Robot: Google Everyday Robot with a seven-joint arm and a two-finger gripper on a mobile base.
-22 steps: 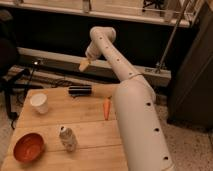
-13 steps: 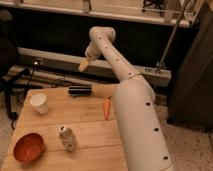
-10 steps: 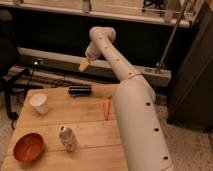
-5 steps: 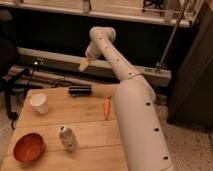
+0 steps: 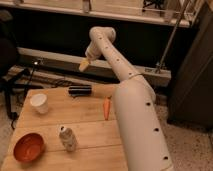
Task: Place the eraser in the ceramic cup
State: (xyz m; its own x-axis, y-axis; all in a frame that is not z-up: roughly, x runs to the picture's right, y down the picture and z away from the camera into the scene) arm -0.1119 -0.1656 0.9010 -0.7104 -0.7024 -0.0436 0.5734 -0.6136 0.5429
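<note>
Table (image 5: 90, 127): the near end carries an orange-red bowl (image 5: 29, 147) at 7 o'clock and a silver-grey can (image 5: 67, 138) at 6 o'clock; neither belongs to the task.
Carrot (image 5: 106, 108): lies at 3 o'clock, just beside the white arm (image 5: 137, 117).
Ceramic cup (image 5: 39, 103): upright at 9 o'clock, mouth up, nothing seen inside.
Eraser (image 5: 80, 90): flat at the far edge, 12 o'clock, well apart from the cup, untouched.
Claw (image 5: 85, 64): in the air above the eraser, past 12 o'clock, spread wide, holding nothing.
Progress: nothing done yet, as I judge it; the descent, the grasp, the carry toward 9 o'clock and the release all remain.
</note>
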